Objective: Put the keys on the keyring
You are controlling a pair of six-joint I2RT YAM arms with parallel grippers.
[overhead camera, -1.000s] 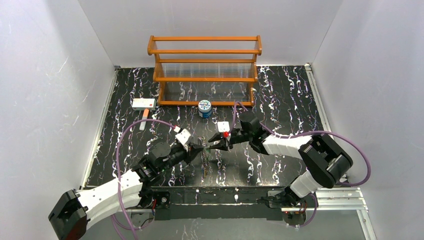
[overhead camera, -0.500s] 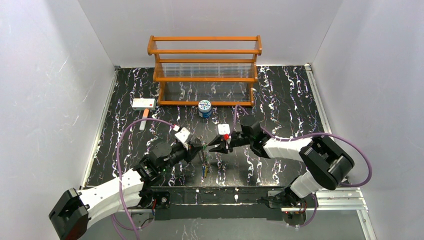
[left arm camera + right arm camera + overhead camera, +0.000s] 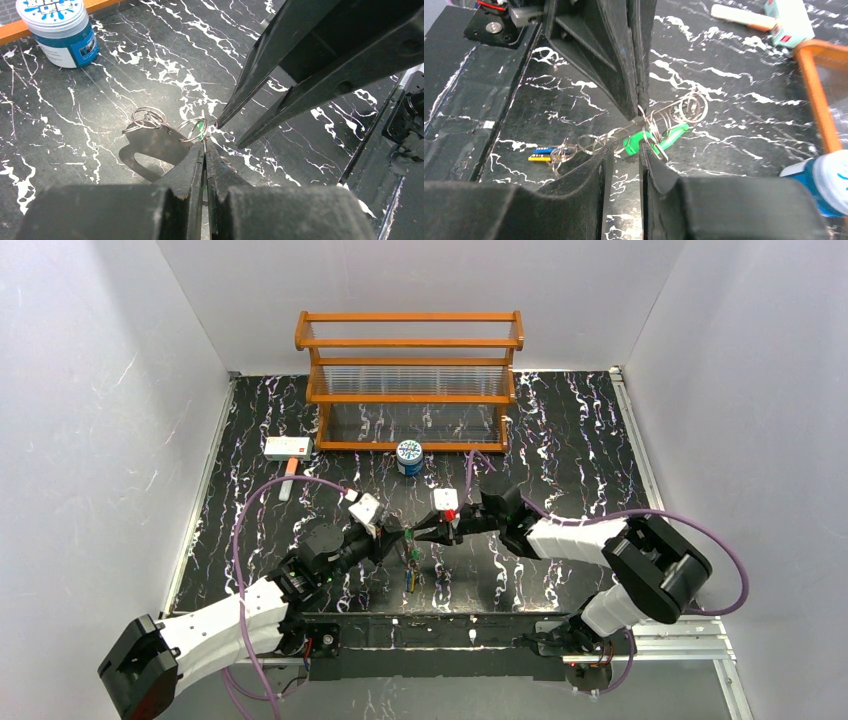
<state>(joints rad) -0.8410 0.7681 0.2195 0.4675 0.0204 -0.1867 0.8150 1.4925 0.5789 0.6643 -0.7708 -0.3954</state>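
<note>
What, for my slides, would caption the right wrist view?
Left gripper pinches the keyring while the open right gripper is just short of a green key.

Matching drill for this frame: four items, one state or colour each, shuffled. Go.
Items:
1. left tool
2. right tool
3. key
4. can

Options:
a. blue and white
b. open
c. shut on ring
d. green

Pairs: 1-c, 2-b, 3-d, 4-a
</note>
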